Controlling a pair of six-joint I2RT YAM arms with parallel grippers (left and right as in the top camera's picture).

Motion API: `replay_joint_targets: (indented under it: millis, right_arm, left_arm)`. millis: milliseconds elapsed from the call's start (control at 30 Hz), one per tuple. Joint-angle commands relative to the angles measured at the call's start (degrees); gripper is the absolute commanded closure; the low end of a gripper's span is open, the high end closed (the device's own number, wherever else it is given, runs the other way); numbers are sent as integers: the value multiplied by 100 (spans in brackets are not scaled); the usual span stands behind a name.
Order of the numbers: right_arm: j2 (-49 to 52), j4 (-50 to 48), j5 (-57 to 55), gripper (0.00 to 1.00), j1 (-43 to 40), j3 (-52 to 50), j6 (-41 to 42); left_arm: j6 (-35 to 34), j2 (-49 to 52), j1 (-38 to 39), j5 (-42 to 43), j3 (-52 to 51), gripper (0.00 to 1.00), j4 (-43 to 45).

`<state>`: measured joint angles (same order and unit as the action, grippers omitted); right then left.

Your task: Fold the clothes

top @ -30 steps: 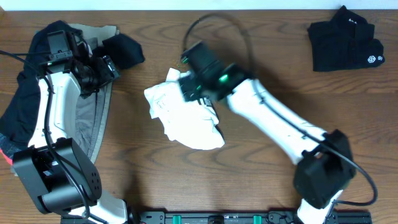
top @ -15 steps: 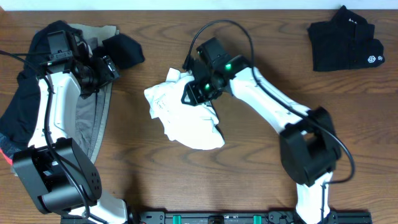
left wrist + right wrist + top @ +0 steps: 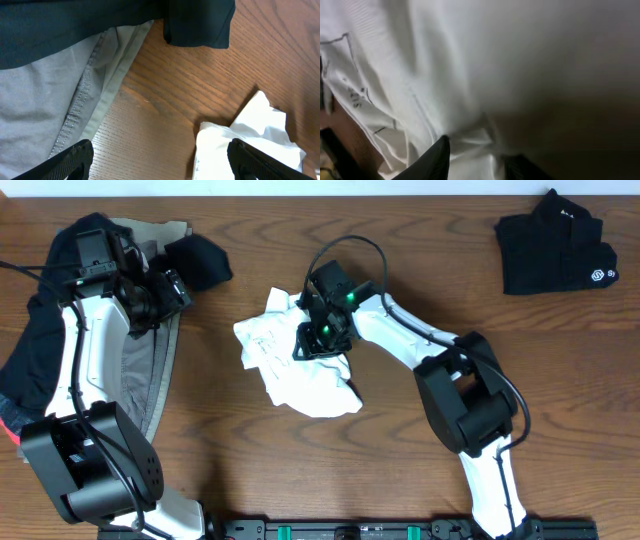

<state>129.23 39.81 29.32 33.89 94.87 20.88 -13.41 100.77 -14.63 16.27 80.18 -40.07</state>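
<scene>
The clothes lie in three places. A crumpled white T-shirt [image 3: 300, 385] sits mid-table, and my right gripper [image 3: 318, 340] presses into its upper part. In the right wrist view white cloth [image 3: 470, 60] fills the frame, and the right gripper [image 3: 477, 160] is partly open at a bunched fold of it. My left gripper [image 3: 170, 290] hovers at the far left, beside a pile of dark and grey garments [image 3: 150, 380]. In the left wrist view the left gripper [image 3: 160, 167] is open over bare wood, with grey fabric [image 3: 45, 100] to its left and the white shirt [image 3: 250, 142] to its right.
A folded black garment with a small white logo [image 3: 555, 245] lies at the back right corner. Dark cloth [image 3: 40, 340] with a red hem [image 3: 8, 425] hangs over the left edge. Another dark piece [image 3: 197, 22] lies beyond the left gripper.
My right arm has drawn in and turned, bringing its gripper down onto the white T-shirt's upper part, where the jaws have narrowed on a fold. The left arm has stayed still.
</scene>
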Motion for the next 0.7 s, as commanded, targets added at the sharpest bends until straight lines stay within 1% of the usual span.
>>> replay_joint_targets:
  millis: [0, 100, 433, 567, 667]
  right_arm:
    - [339, 118, -337, 64, -136, 103, 393]
    - [365, 179, -428, 64, -326, 177, 393]
    - [365, 765, -1558, 64, -1493, 531, 223]
    - [365, 909, -1622, 67, -1982, 531, 225]
    - [363, 927, -1421, 69, -2205, 531, 111]
  left_arm:
    - [94, 42, -9, -50, -24, 13, -17]
    - [94, 39, -9, -50, -24, 13, -20]
    - [94, 42, -9, -50, -24, 13, -20]
    - [92, 42, -2, -48, -24, 13, -26]
    - [92, 42, 48, -46, -24, 13, -39]
